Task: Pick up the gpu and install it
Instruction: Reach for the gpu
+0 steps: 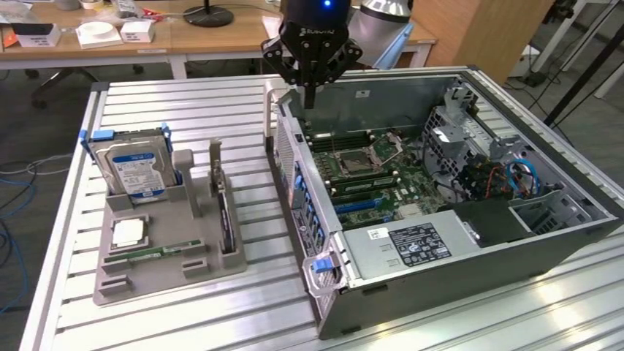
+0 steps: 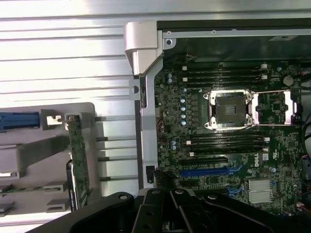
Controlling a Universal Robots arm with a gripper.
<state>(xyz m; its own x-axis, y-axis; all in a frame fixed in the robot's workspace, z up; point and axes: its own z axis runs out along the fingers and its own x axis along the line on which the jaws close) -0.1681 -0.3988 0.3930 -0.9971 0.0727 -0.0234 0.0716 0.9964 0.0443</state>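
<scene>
The gpu (image 1: 226, 219) stands on its edge in a slot of the grey holder (image 1: 166, 281) on the slatted table, at the exterior view's left of the open computer case (image 1: 468, 241). In the wrist view its green board edge (image 2: 77, 155) shows in the same holder. My gripper (image 1: 306, 93) hangs above the case's back corner, over the motherboard (image 1: 366, 164). Its fingers are shut with nothing between them. It is well apart from the gpu. In the wrist view the black gripper (image 2: 167, 208) sits over the motherboard's blue slot (image 2: 209, 171).
A silver hard drive (image 1: 137, 164) with a blue-white label stands in the holder. A processor chip (image 1: 128, 232) and a narrow green memory stick (image 1: 156, 254) lie there too. Cables and a drive cage (image 1: 507, 172) fill the case's right side. Desks stand behind the table.
</scene>
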